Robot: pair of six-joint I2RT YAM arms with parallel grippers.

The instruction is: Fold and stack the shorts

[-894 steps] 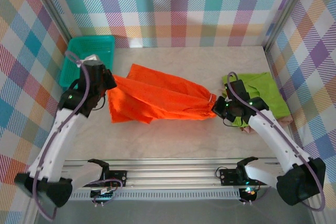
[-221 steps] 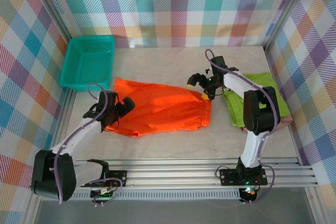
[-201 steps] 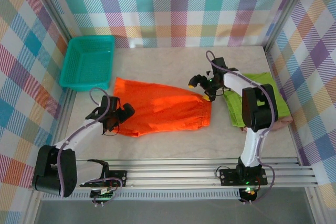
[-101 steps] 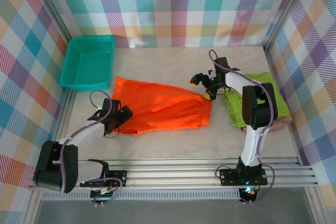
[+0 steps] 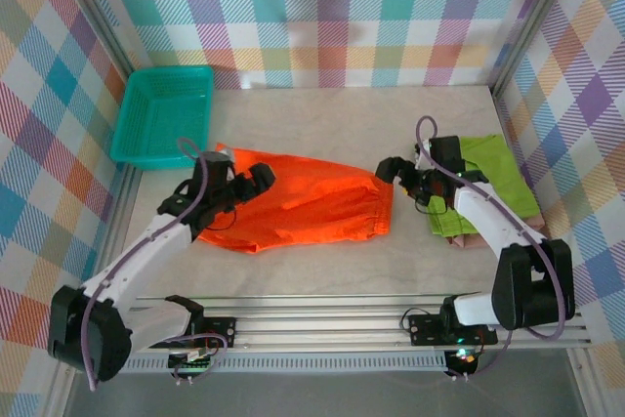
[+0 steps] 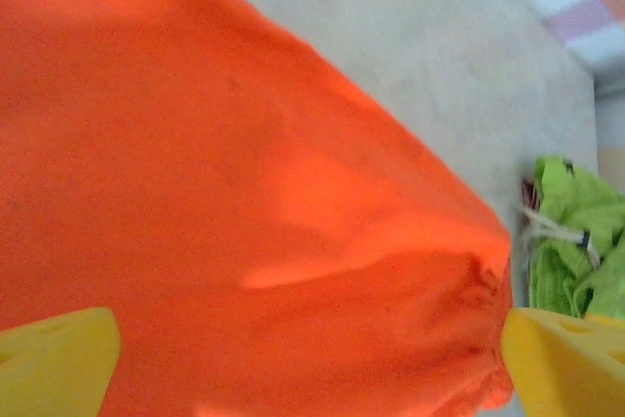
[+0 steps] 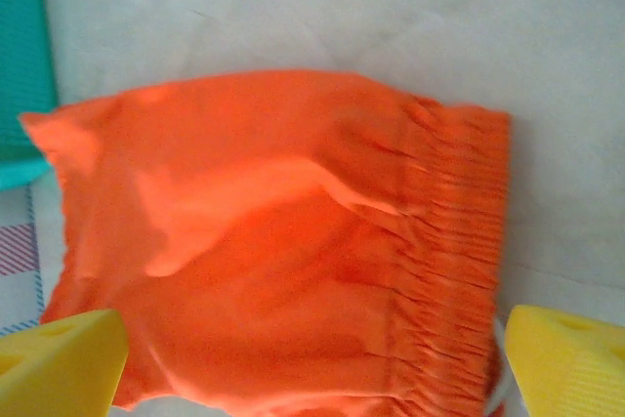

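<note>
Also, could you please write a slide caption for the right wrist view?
Right gripper open above the orange shorts lying on the table, teal basket at left edge.

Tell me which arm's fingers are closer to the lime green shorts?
Right. The right fingers are at the waistband of the orange shorts, left of the lime green shorts; the left fingers are over the orange pair's opposite end.

Right of the orange shorts (image 5: 312, 204), the pink shorts (image 5: 534, 226) lie almost wholly hidden beneath the green shorts (image 5: 503, 168), whose near part the right arm (image 5: 488, 227) covers.
</note>
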